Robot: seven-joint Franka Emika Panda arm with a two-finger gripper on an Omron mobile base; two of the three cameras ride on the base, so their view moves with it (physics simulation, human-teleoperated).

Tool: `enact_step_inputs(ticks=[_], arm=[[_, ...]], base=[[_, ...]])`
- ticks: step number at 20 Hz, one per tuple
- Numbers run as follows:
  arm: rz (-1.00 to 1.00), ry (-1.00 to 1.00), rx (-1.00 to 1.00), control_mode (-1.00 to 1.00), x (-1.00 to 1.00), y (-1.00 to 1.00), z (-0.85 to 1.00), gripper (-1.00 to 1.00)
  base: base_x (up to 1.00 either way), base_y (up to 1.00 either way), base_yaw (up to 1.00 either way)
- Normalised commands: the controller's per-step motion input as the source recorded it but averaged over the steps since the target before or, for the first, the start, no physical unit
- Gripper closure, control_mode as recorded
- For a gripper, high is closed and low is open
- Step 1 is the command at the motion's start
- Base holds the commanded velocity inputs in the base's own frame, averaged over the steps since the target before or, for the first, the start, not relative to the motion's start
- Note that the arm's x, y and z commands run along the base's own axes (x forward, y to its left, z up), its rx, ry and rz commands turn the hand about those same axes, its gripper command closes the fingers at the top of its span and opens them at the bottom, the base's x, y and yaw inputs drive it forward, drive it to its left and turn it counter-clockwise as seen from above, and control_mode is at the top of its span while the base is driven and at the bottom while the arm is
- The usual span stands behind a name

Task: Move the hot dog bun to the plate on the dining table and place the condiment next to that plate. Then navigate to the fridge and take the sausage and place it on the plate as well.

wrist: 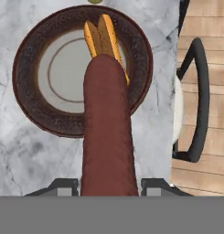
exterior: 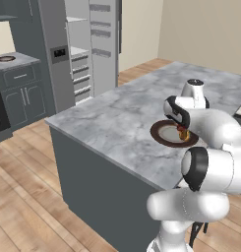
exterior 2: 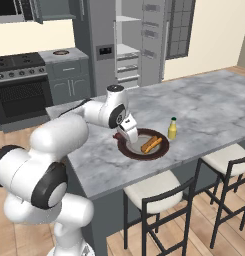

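My gripper (wrist: 106,185) is shut on the sausage (wrist: 106,132), a long dark red-brown cylinder that hangs over the near rim of the plate (wrist: 26,91). The plate is dark brown with a pale grey middle and rests on the marble dining table (exterior 2: 204,107). On the plate's far side lies the hot dog bun (wrist: 102,34), orange and split lengthwise. In the right base view my gripper (exterior 2: 128,135) hovers at the left edge of the plate (exterior 2: 130,150), with the bun (exterior 2: 151,144) to its right. The yellow condiment bottle (exterior 2: 172,128) stands upright just beyond the plate.
Two stools (exterior 2: 154,187) (exterior 2: 226,157) stand along the table's near edge, close under the plate. The fridge (exterior 2: 126,45), door open, is at the back of the room, left of it a stove (exterior 2: 19,85) and grey cabinets. Wooden floor surrounds the table.
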Motion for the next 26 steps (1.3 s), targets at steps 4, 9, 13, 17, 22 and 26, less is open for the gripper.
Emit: enact_step_inputs(ticks=[4,9,13,17,22,26], arm=[[0.00,0.00,0.00,-1.00,0.53,-0.10,-0.35,1.00],[0.00,0.00,0.00,-1.00,0.51,-0.17,-0.29,1.00],[0.01,0.00,0.00,-1.00,0.54,-0.21,-0.28,1.00],[0.03,0.00,0.00,-1.00,0.37,-0.05,-0.33,1.00],[0.03,0.00,0.00,-1.00,0.33,0.00,-0.27,1.00],[0.02,0.00,0.00,-1.00,0.34,-0.01,-0.26,1.00]], base=[[0.00,0.00,0.00],[0.00,0.00,0.00],[0.00,0.00,0.00],[0.00,0.00,0.00],[0.00,0.00,0.00],[0.00,0.00,0.00]])
